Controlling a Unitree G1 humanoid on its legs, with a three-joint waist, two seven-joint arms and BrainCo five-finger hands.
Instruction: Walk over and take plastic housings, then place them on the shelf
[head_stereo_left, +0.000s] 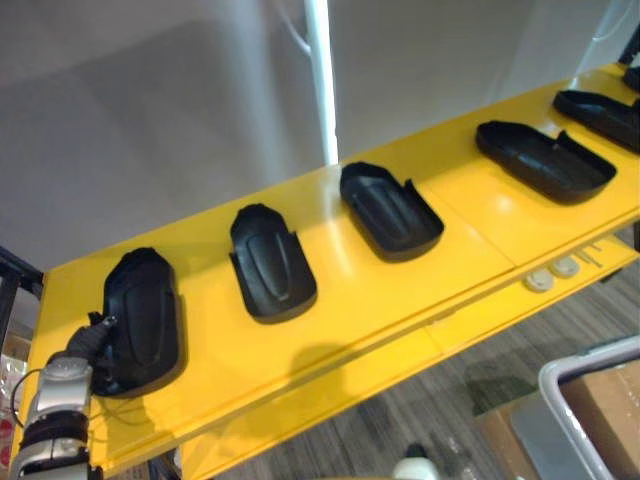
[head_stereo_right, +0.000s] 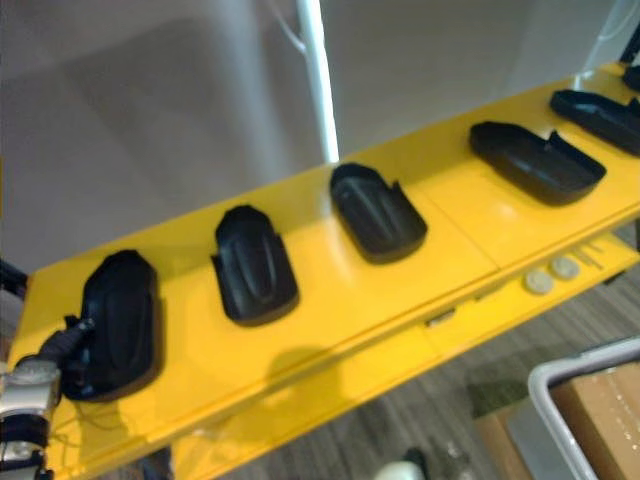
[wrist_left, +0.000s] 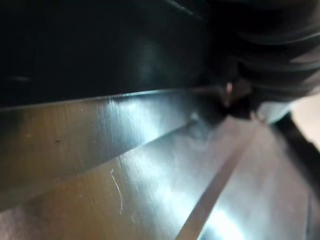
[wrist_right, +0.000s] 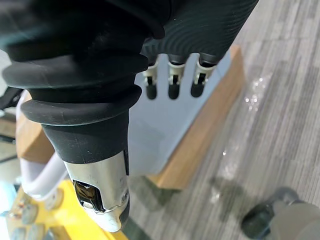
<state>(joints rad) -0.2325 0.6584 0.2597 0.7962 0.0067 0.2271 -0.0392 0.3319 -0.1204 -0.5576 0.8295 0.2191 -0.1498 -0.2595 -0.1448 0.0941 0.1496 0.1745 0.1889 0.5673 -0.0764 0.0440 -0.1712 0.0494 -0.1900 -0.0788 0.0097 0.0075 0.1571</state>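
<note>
Beside the left hand: a black plastic housing (head_stereo_left: 145, 315) is seen lying hollow side up on the yellow shelf (head_stereo_left: 380, 300), at the end of the row nearest that hand. The left hand (head_stereo_left: 92, 338) is set against its outer edge.
Left hand state: the hand is shown at the housing, but whether the housing is gripped or merely touched cannot be told. In the left wrist view the housing's dark body is seen resting on the shelf just past the hand's ribbed cover.
Farther from the left hand, along the shelf: four more housings are laid out in a row, each apart from the next. These are the second housing (head_stereo_left: 272, 265), the third housing (head_stereo_left: 392, 210), the fourth housing (head_stereo_left: 545, 160) and the fifth housing (head_stereo_left: 600, 115). The third and fourth are turned hollow side up. Part of another dark piece is cut off at the far corner.
Right hand: the right hand (wrist_right: 173, 80) is hung low with straight, relaxed fingers, and nothing is held. Beneath it a cardboard box (wrist_right: 200, 145) and the grey floor (wrist_right: 280, 125) are seen.
Done so far: judged from the filled row, much of the placing has been carried out, and the housing at the left hand is already borne by the shelf.
Left to do: withdrawal of the left hand is judged outstanding. Whether further housings are to be fetched cannot be told.
</note>
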